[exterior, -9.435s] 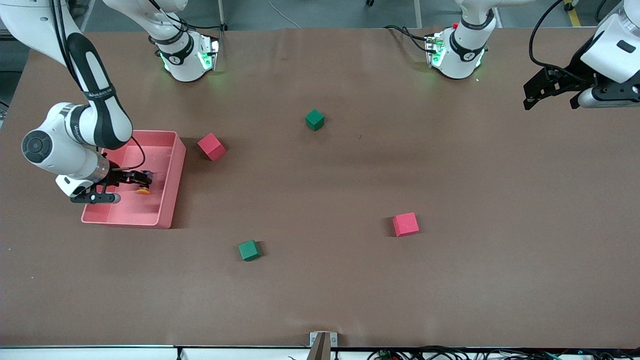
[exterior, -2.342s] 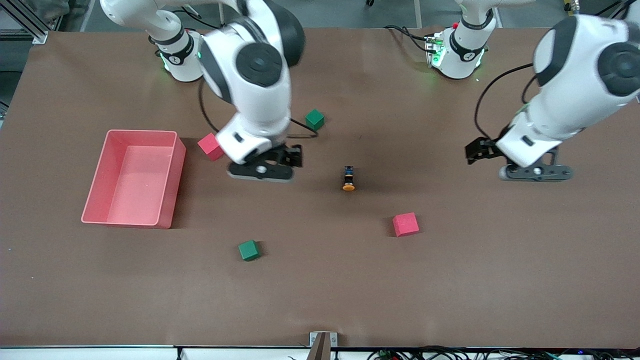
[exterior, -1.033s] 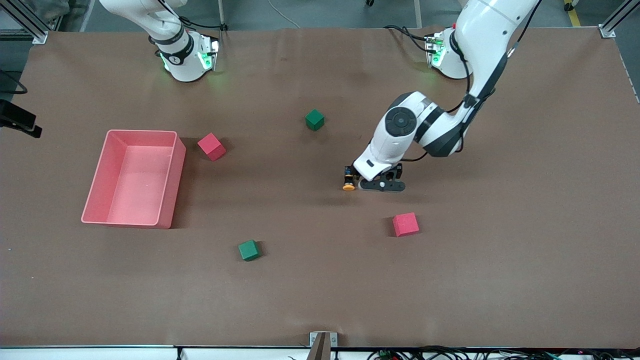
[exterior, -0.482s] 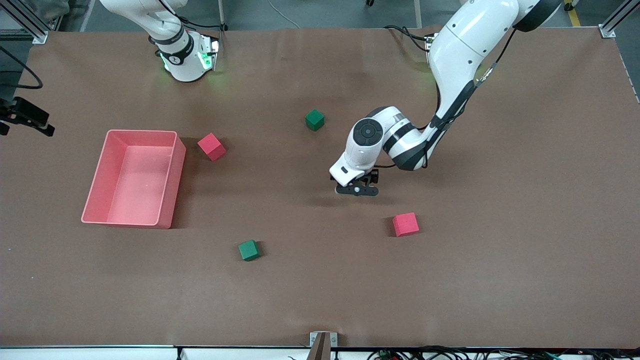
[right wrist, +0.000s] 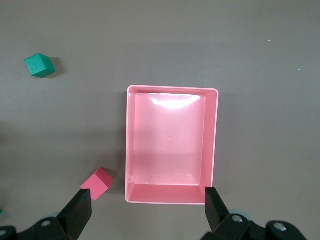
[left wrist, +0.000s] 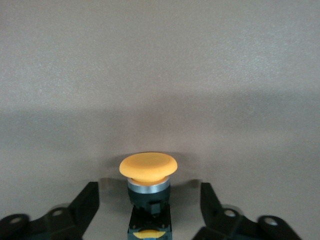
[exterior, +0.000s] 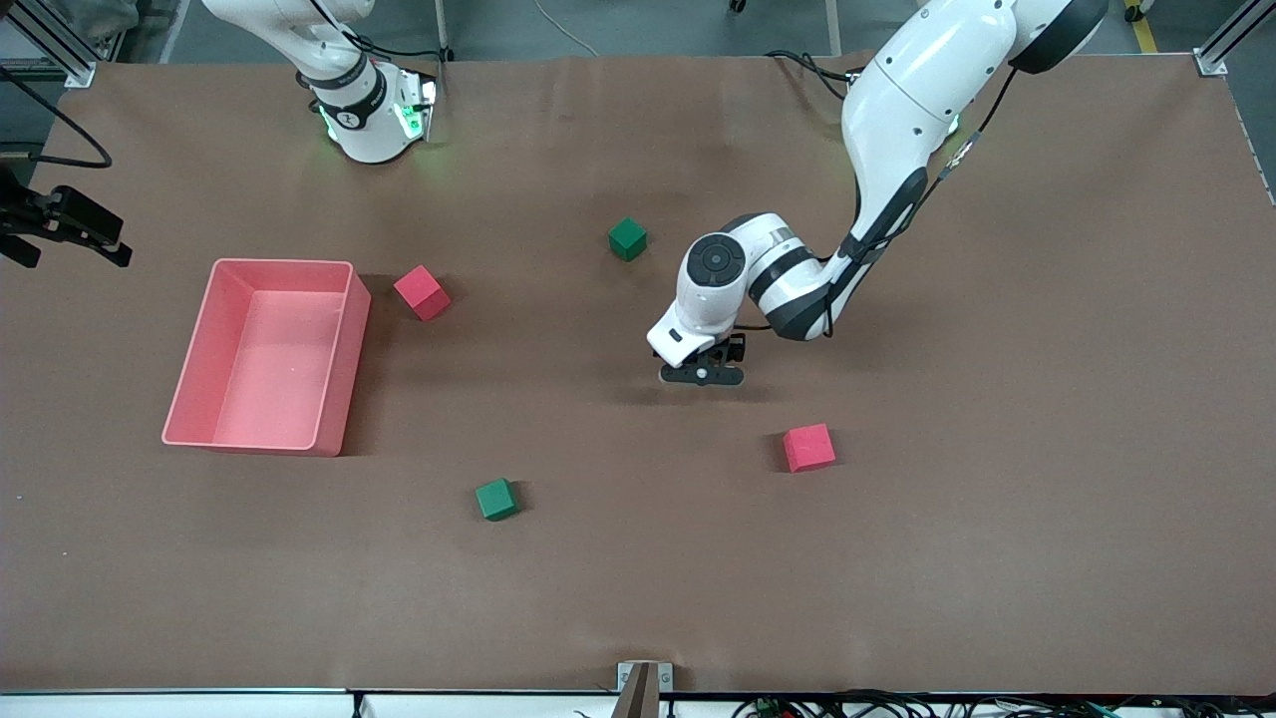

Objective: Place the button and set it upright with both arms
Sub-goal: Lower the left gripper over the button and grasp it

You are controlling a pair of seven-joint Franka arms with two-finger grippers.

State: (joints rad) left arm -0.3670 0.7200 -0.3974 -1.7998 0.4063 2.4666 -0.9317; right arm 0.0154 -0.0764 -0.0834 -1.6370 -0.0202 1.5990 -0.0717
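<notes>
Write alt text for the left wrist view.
The button, orange cap toward the camera's far end, lies on the brown table between the spread fingers of the left gripper, which do not touch it. Nothing else is in the picture.

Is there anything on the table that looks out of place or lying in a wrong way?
Yes: the button lies on its side between the open left gripper's fingers, not upright. The pink bin is empty, and the cubes sit scattered normally.
</notes>
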